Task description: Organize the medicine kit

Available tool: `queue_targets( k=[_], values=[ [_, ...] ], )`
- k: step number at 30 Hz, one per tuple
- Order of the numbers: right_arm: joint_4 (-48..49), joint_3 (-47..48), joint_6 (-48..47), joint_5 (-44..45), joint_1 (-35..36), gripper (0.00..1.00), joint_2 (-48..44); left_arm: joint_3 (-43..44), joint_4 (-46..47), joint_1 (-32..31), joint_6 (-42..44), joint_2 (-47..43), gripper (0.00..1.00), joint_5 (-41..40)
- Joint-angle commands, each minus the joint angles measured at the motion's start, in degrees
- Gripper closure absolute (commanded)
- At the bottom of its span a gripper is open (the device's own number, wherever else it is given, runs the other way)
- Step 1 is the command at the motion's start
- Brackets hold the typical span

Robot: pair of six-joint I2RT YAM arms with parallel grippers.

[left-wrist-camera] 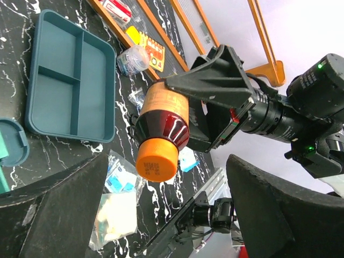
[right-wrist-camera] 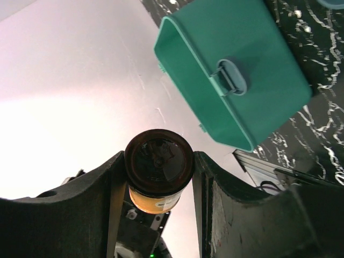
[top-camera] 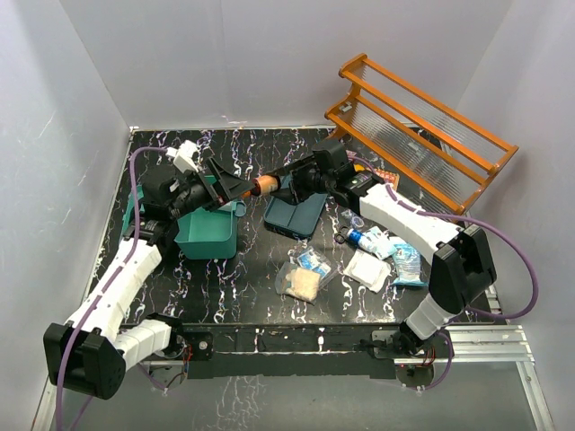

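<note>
An amber pill bottle [top-camera: 263,186] with an orange cap [left-wrist-camera: 157,159] hangs in mid-air over the table's middle. My right gripper [right-wrist-camera: 159,177] is shut on its body, base toward the right wrist camera. My left gripper [top-camera: 235,187] is open, its wide fingers [left-wrist-camera: 59,215] on either side of the view. The cap points at it and sits just in front of the gap. The teal-green medicine kit [top-camera: 208,232] stands open on the left below the left gripper. Its latched front shows in the right wrist view [right-wrist-camera: 236,75].
A dark blue-teal divided tray [top-camera: 296,214] lies empty by the kit; it also shows in the left wrist view [left-wrist-camera: 70,75]. Plastic packets [top-camera: 305,278] and a small blue bottle [top-camera: 368,241] lie front right. An orange tiered rack [top-camera: 422,135] stands at the back right.
</note>
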Motion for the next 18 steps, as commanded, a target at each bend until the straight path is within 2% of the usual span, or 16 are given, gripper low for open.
queue_targets(
  k=[1,7,18],
  values=[
    [5.84,5.35,3.51,-0.55,-0.21,0.69,0.56,0.28,3.98,-1.81,-2.16,1.08,0.12,0.64],
    [6.17,5.93,3.27,-1.7,-0.19,0.69,1.37,0.55,6.87,-4.95,-2.55,3.39,0.21,-3.86],
    [6.17,5.56,2.6,-3.75,-0.2,0.69,1.69,-1.65,11.12,-5.69,-3.8,3.53,0.34,-11.46]
  ],
)
